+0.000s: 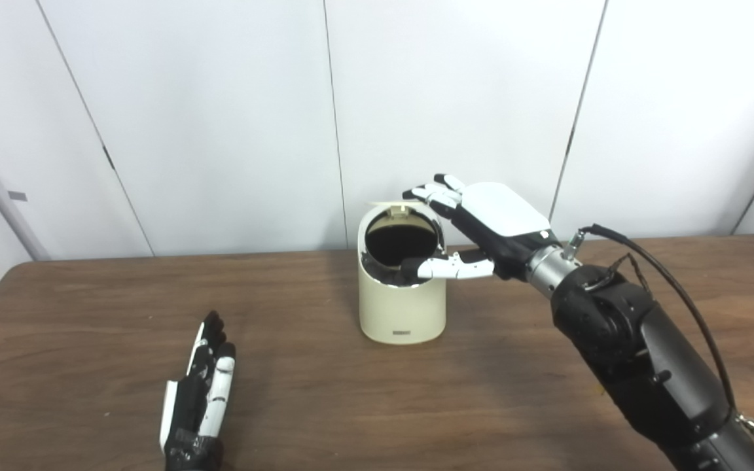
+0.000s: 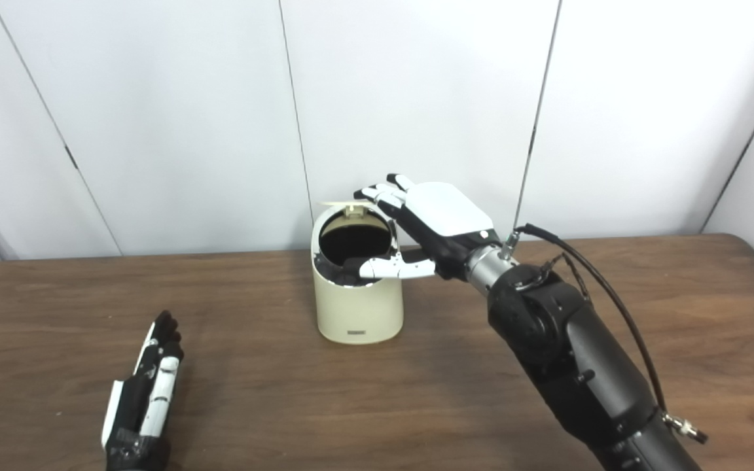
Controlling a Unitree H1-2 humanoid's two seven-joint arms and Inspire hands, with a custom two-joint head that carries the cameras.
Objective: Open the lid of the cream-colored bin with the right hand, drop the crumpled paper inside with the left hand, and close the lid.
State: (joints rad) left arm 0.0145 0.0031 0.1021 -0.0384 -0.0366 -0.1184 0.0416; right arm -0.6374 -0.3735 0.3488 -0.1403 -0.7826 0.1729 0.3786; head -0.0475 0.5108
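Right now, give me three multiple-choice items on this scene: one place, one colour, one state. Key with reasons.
1. Where is the left hand?
A. above the table, left of the bin
B. over the bin's mouth
C. on the lid

2. What colour is the bin?
A. blue
B. cream
C. black

3. How is the lid?
A. shut flat
C. lying on the table
B. raised, mouth open

Key: 1 A, it is held above the table, apart from the bin. 2 B, its wall is cream. 3 B, the lid stands up at the back by the right hand, and the dark inside shows.
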